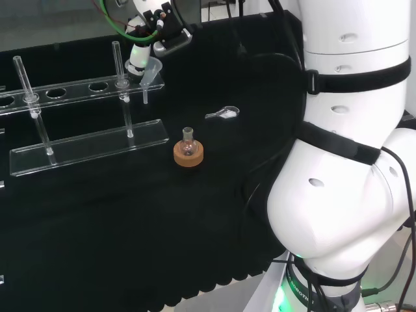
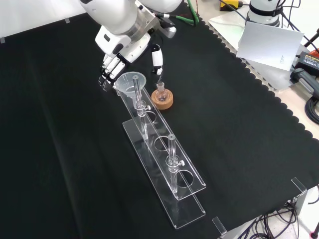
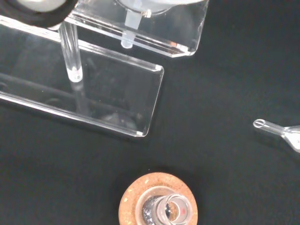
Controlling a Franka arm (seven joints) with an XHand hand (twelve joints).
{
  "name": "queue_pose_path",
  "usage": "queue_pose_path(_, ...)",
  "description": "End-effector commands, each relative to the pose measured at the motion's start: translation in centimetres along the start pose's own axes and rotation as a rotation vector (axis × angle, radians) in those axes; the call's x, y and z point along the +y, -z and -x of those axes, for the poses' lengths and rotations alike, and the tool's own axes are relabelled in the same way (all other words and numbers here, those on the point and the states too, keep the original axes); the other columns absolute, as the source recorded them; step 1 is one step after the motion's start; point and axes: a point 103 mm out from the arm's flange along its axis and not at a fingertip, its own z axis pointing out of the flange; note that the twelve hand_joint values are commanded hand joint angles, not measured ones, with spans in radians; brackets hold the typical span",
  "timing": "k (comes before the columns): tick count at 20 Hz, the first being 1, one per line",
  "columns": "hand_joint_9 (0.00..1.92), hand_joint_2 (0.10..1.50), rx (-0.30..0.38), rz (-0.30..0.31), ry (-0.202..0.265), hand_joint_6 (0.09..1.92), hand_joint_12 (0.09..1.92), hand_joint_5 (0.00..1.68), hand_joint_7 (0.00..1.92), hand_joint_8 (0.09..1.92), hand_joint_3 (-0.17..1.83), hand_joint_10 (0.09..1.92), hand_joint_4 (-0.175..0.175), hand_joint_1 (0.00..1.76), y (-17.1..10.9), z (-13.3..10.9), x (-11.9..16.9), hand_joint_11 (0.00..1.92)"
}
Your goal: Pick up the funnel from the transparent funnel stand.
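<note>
- The funnel sits in the end hole of the transparent funnel stand, its wide cone above the top rail and its narrow stem hanging through it, the tip clear of the base plate below.
- The hand is right at the funnel: in the front view its fingers hang just behind the cone's rim, and a white-tipped one in the head view stands against the cone. Whether any is touching cannot be told.
- The fingers are bent but spread around the cone rather than closed on it, so the funnel does not look gripped yet.
- The funnel looks thin, clear and light, probably smooth and slippery, and likely to crack or pop out if pinched hard.
- The best hold appears to be the cone's outer wall just under the rim, pressed from opposite sides, then a straight lift so the stem clears the hole.
- A tilted lift could catch the stem and shake the stand, which also carries upright glass tubes.
- A small flask on a cork ring stands close by on the counter, and a small clear piece lies beyond it.
</note>
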Motion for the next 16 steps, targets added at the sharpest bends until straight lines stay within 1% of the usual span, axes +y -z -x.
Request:
queue_pose_path(1,0.12,0.62,0.018,-0.034,0.021,0.09,1.48,0.0,0.0,0.27,0.42,0.94,-0.048,0.67,-0.67,0.45,0.46,0.41)
queue_pose_path(4,0.13,0.62,0.027,-0.046,0.024,0.09,1.48,0.0,0.0,0.31,0.44,0.94,-0.046,0.67,-0.99,0.86,0.59,0.41)
queue_pose_path(8,0.14,0.61,0.066,-0.044,0.044,0.09,1.48,0.01,0.0,0.35,0.45,0.93,-0.044,0.66,-1.16,1.09,0.63,0.41)
queue_pose_path(10,0.16,0.61,0.073,-0.034,0.055,0.09,1.47,0.02,0.0,0.39,0.46,0.93,-0.043,0.66,-1.15,1.06,0.61,0.41)
queue_pose_path(16,0.25,0.6,0.077,-0.039,0.063,0.09,1.47,0.06,0.0,0.56,0.49,0.88,-0.035,0.65,-1.35,1.27,0.79,0.41)
